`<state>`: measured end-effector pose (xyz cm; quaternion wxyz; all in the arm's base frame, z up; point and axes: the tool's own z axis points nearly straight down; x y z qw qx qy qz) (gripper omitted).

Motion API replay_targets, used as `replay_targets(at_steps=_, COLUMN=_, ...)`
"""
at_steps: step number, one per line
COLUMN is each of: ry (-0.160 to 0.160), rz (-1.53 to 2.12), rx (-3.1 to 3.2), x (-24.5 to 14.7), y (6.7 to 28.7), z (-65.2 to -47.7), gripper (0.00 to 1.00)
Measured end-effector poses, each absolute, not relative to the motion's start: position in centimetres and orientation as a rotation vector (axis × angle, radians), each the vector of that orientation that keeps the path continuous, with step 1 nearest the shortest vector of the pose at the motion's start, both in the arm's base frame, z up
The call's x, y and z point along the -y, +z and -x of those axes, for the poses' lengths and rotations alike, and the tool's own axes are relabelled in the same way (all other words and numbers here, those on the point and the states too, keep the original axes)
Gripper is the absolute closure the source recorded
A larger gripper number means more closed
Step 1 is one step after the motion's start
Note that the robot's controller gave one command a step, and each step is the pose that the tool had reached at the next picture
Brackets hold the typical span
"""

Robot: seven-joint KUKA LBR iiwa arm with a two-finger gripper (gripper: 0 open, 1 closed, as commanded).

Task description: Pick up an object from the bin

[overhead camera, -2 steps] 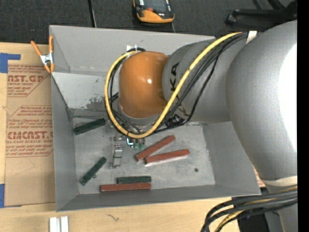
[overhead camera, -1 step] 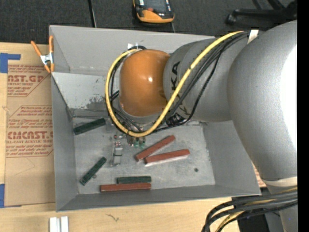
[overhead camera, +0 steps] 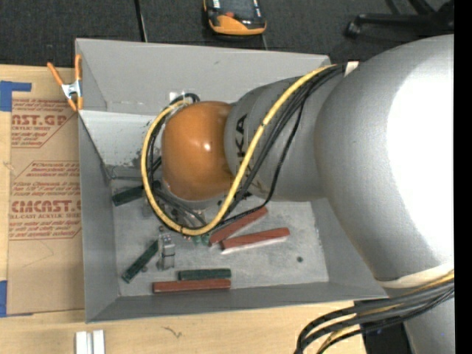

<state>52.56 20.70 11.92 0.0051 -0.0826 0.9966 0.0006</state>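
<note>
Grey metal bin (overhead camera: 94, 227): sloping walls and a flat, speckled floor, with short sticks and bars lying loose on it.
Left dark green stick (overhead camera: 127, 195): lies near the left wall at the foot of the back slope; its right end runs under the robot's wrist.
Slanted dark green stick (overhead camera: 140, 262): lies on the floor in the front-left part, rising from lower left to upper right. Its upper end is just beside the gripper's tip, and it is the thing nearest the gripper.
Gripper (overhead camera: 168, 251): a small grey metal piece below the orange cover, low over the front-left floor. From where I stand I cannot tell whether it is released or clenched, or whether it grips anything.
Orange cover (overhead camera: 193, 150): round and glossy on the wrist, looped by yellow and black cables, over the middle of the bin.
Brown-red bar (overhead camera: 190, 287): lies flat along the foot of the front wall.
Dark green bar (overhead camera: 204, 274): lies just behind the brown-red bar, parallel to it.
Upper red bar (overhead camera: 240, 226): tilted, its left end under the cables.
Lower red bar (overhead camera: 254, 240): just beside the upper one, pale along its lower edge.
Arm (overhead camera: 383, 161): thick and silver-grey, reaching in from the right across that side of the bin.
</note>
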Motion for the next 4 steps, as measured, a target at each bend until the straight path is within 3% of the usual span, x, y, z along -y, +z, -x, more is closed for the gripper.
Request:
replay_targets(at_steps=1, ry=0.000, rz=0.818, rx=-3.039, x=-22.2, y=9.2, z=-49.9, gripper=0.00)
replay_targets(at_steps=2, ry=0.002, rz=0.868, rx=-3.018, x=-24.4, y=10.8, z=-49.8, gripper=0.00)
replay_targets(at_steps=3, ry=0.001, rz=0.956, rx=-2.994, x=-24.3, y=6.8, z=-51.0, gripper=0.00)
replay_targets(at_steps=4, ry=0.002, rz=1.131, rx=-2.929, x=-24.1, y=7.0, z=-50.8, gripper=1.00)
